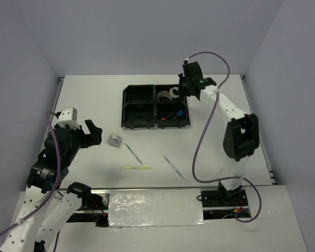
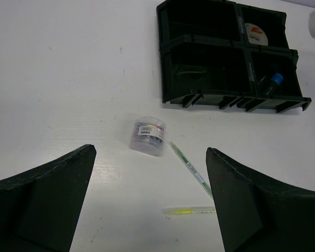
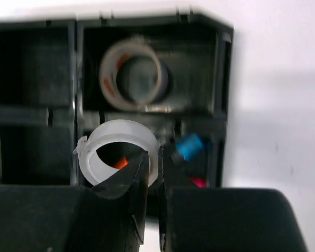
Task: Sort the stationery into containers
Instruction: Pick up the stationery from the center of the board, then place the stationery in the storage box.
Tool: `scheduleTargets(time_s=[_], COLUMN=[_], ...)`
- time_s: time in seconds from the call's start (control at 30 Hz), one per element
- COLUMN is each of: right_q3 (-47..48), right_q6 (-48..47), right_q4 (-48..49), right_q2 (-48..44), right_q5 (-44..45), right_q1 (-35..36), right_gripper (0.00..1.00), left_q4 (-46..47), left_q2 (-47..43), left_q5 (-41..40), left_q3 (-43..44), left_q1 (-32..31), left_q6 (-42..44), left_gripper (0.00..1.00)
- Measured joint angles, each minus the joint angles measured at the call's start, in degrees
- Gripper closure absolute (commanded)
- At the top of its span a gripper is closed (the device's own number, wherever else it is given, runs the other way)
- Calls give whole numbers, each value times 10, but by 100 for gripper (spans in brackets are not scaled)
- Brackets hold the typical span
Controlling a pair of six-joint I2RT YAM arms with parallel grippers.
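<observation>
The black four-compartment tray (image 1: 154,105) stands at the back of the table. My right gripper (image 1: 181,90) hangs over its right side, shut on the wall of a clear tape roll (image 3: 102,139), one finger inside the ring. Under it, the far right compartment holds another tape roll (image 3: 134,73). The near right compartment holds highlighters with blue (image 3: 189,146), orange and pink caps. My left gripper (image 1: 94,132) is open above the table, just left of a clear round tub (image 2: 148,136). Two thin pens (image 1: 133,153) (image 1: 173,167) and a yellow-green stick (image 2: 191,211) lie on the table.
The tray's two left compartments (image 2: 197,21) show nothing inside. White walls close in the table at the left, back and right. A foil-covered strip (image 1: 155,207) runs along the near edge between the arm bases.
</observation>
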Motion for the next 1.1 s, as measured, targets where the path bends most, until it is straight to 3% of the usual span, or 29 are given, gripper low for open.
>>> scheduleTargets(time_s=[0.2,0.37,0.4,0.43,0.5,0.53,0.77,0.87,1.1], right_q3=[208,314,327,336,344,345,359,292,-11], right_q6=[-20,-35,-37,-40,-42,-44,-55,-57,-74], right_q4=[-54,-91,-96,-99,-106,-107,-119,-97,-59], right_q2=[181,267,278,287,297,300,300,249,-57], right_q5=[3,0,0,-1,-2,-2,-7,-9,6], right_q1=[0,1,1,1,2,2,2,3,64], right_gripper=[85,78,75,65,57,48,40,39,37], left_q4=[0,0,0,0,0,0,0,0,0], left_q2=[5,14,14,14,14,14,14,12,6], left_q5=[0,0,0,0,0,0,0,0,0], left_q3=[0,0,0,0,0,0,0,0,0], left_q1=[0,0,0,0,0,0,0,0,0], left_q6=[0,0,0,0,0,0,0,0,0], left_gripper=[1,1,1,1,1,1,1,1,1])
